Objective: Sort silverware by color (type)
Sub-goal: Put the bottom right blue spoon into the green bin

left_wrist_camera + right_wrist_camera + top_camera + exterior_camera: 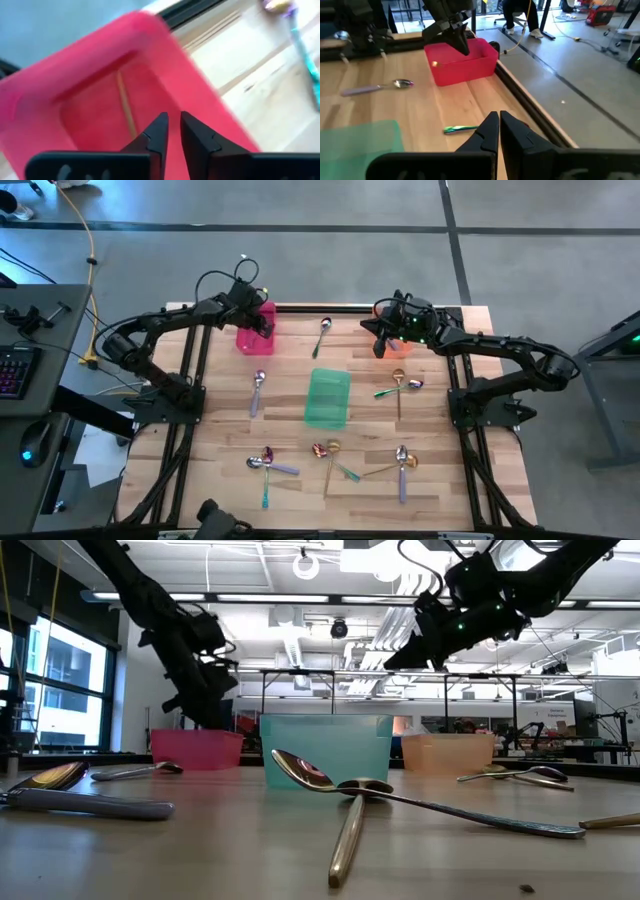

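Note:
My left gripper [173,129] hangs just over the inside of the pink bin [254,328], pointing down, its fingers a narrow gap apart with nothing between them. On the bin's floor lies a gold spoon [126,102], its near end hidden behind one finger. My right gripper [499,122] is shut and hovers above the far right of the table beside the orange bin [400,350]. A green-handled spoon [461,129] lies on the wood just ahead of it. Other spoons lie scattered: a purple-handled one [322,335], another [257,392], a gold one [330,465].
A green bin [327,397] stands at the table's middle. More spoons lie in clusters near the front edge [268,463], [402,465] and right of the green bin [398,387]. A black rail [530,107] edges the table's far side. A seated person [520,15] shows beyond the table.

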